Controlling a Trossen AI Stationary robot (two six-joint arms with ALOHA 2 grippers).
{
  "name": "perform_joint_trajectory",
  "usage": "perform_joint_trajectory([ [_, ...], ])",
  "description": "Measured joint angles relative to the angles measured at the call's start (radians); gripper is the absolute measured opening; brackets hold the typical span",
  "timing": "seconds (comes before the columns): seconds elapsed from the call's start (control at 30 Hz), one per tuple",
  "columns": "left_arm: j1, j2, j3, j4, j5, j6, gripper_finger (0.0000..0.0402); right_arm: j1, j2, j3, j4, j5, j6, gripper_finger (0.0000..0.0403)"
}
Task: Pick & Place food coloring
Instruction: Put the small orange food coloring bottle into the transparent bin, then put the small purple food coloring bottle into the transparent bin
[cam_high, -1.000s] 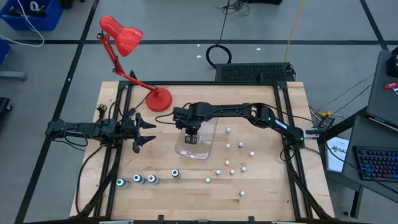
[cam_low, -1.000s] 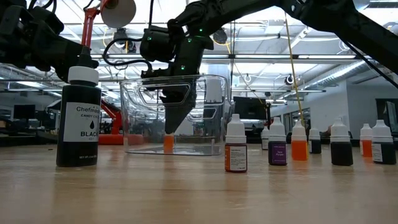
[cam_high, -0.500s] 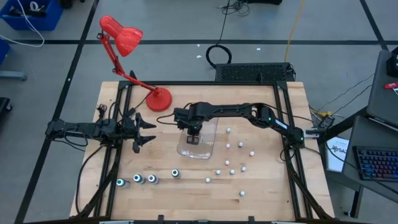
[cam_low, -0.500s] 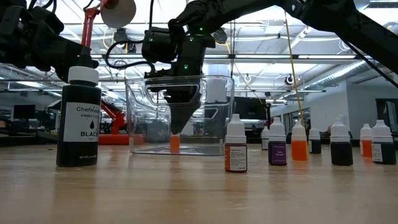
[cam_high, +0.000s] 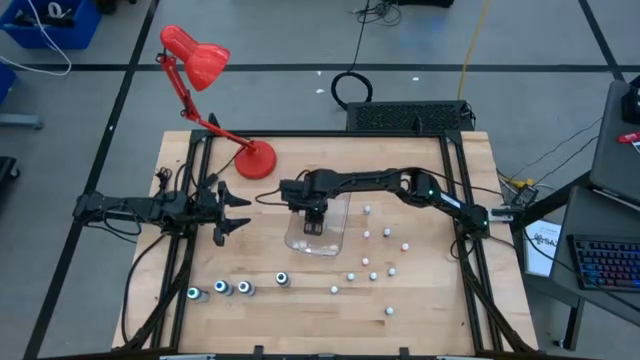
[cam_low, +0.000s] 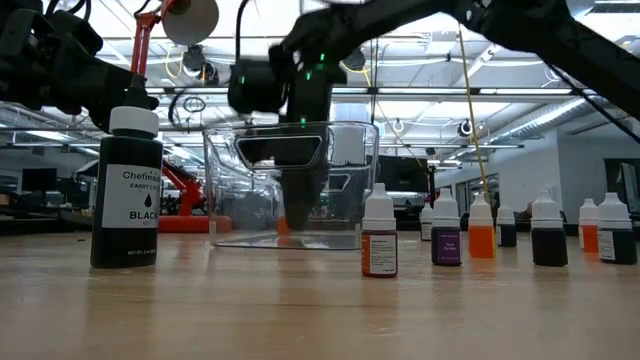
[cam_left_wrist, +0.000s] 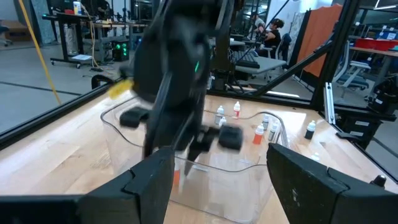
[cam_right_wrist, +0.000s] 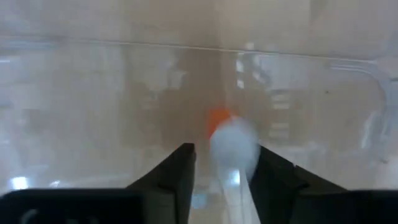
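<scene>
bench: pale wood, visible grain, matt | tub: clear glossy plastic, smooth, reflective | small bottles: smooth plastic, white caps, paper labels | black bottle: glossy dark, matt white cap | lamp: glossy red finish | right tool: matt black fingers

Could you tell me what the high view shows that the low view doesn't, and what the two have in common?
Only the high view shows the whole row of dark bottles near the table's front edge.

Only the low view shows a label reading BLACK on the big dark bottle and the small bottles' orange, purple and dark contents.

Both show the right gripper lowered into the clear tub.
</scene>
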Motion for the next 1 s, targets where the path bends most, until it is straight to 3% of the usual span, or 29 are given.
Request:
perform_joint_trajectory([
  [0.2, 0.0, 0.0, 0.0, 0.0, 0.0, 0.0, 0.0253, 0.014, -0.016, 0.0, 0.034, 0.002, 0.0, 0.0169],
  [0.43, 0.0, 0.0, 0.0, 0.0, 0.0, 0.0, 0.0253, 0.021, -0.07, 0.004, 0.034, 0.007, 0.0, 0.0179],
  [0.63, 0.0, 0.0, 0.0, 0.0, 0.0, 0.0, 0.0253, 0.026, -0.147, 0.004, -0.004, 0.103, 0.007, 0.018],
  [0.8, 0.0, 0.0, 0.0, 0.0, 0.0, 0.0, 0.0253, 0.03, -0.224, 0.004, -0.072, 0.109, 0.064, 0.0176],
  [1.0, 0.0, 0.0, 0.0, 0.0, 0.001, 0.0, 0.0253, 0.062, -0.33, -0.018, -0.277, 0.109, 0.217, 0.0176],
])
